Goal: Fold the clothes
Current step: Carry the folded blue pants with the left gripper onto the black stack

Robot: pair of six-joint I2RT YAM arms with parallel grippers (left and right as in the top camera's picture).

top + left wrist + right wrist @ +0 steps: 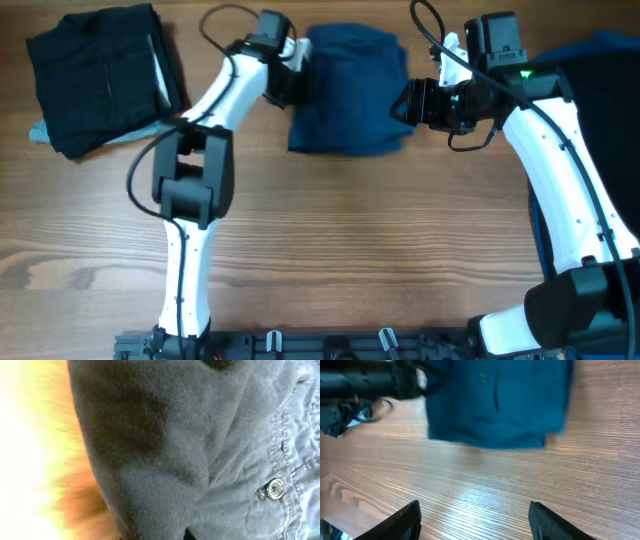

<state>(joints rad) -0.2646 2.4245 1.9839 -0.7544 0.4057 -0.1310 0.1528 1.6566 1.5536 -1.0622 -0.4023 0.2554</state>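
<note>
Two arms reach from the near edge across the wooden table (pixel 330 250). On the right gripper (pixel 475 509) the fingers are spread wide with nothing between them, and it hovers just off the right edge of the navy shorts (pixel 345 95). The left gripper (pixel 290 82) sits at the shorts' left edge. Its wrist view is all fabric plus the small button (pixel 274 488), and those fingers are clamped on the shorts. The shorts lie far centre as a compact block. Far left is the black garment (pixel 100 75), folded, with a light blue scrap (pixel 40 132) at its corner. Far right are more dark clothes (pixel 605 70). My read: the fold is nearly done. Keep the left edge pinched with the left gripper alone, carry the shorts to the left pile, don't drag the bottom layer.
</note>
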